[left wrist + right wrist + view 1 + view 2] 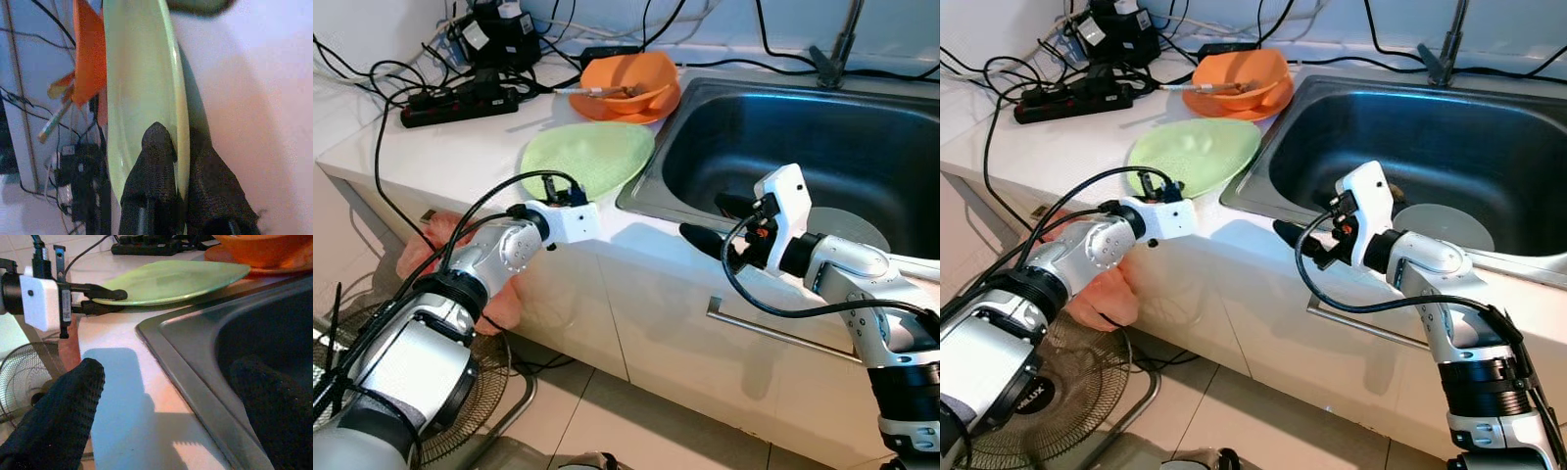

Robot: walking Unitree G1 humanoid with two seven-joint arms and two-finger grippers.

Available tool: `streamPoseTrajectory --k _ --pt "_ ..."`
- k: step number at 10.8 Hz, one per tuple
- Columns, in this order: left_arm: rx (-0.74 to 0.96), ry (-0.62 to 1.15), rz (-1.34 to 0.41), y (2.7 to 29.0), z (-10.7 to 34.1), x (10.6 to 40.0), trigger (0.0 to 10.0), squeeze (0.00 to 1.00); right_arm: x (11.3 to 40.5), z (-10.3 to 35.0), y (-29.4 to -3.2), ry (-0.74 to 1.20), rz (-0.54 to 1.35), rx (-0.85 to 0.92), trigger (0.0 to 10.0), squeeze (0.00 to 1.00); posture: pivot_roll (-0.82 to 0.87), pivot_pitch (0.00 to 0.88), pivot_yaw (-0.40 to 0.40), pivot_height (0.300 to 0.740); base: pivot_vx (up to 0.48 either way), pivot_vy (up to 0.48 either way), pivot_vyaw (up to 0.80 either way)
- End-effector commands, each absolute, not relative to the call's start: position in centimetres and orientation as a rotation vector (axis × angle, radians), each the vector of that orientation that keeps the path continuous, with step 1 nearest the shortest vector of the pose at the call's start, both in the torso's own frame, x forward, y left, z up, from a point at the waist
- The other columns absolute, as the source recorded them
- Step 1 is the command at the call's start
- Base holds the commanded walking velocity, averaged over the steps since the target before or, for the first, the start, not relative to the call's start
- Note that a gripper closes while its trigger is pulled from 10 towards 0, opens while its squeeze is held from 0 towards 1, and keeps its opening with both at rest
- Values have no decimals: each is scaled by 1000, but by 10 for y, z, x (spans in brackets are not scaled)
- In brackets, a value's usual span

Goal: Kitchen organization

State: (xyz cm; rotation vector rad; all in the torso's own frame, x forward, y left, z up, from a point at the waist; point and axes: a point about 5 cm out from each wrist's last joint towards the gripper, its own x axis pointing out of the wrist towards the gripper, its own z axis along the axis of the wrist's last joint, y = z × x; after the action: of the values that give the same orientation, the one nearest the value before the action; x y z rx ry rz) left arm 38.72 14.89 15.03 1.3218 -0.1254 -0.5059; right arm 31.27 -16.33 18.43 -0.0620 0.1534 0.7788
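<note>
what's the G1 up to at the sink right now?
The left claw is pinched on the near rim of the green plate, which lies on the counter beside the sink. The right claw is open and holds nothing, with one finger over the counter edge and the other over the basin. An orange bowl sits behind the plate, and a grey plate lies in the sink.
</note>
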Motion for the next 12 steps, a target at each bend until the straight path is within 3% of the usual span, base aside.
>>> streamPoseTrajectory --k 1,5,7,10,11,12 --pt "1327 -116 -551 147 139 381 0 0 314 190 -160 125 790 -65 10000 0 105 58 137 740 0 0 0" --pt "1308 -284 -569 133 142 374 0 0 321 191 -161 119 754 58 10000 0 115 54 133 740 0 0 0" --pt "1260 -531 -553 109 148 360 0 0 340 198 -166 122 589 418 10000 0 114 50 130 740 0 0 0" --pt "1222 -685 -518 94 158 353 0 0 347 199 -165 133 550 552 10000 0 111 46 128 740 0 0 0" --pt "1205 -728 -511 89 163 351 0 0 349 202 -164 138 527 575 6902 0 110 46 127 740 0 0 0" --pt "1199 -743 -512 86 164 350 0 0 351 203 -166 135 514 588 0 0 109 46 127 740 0 0 0"
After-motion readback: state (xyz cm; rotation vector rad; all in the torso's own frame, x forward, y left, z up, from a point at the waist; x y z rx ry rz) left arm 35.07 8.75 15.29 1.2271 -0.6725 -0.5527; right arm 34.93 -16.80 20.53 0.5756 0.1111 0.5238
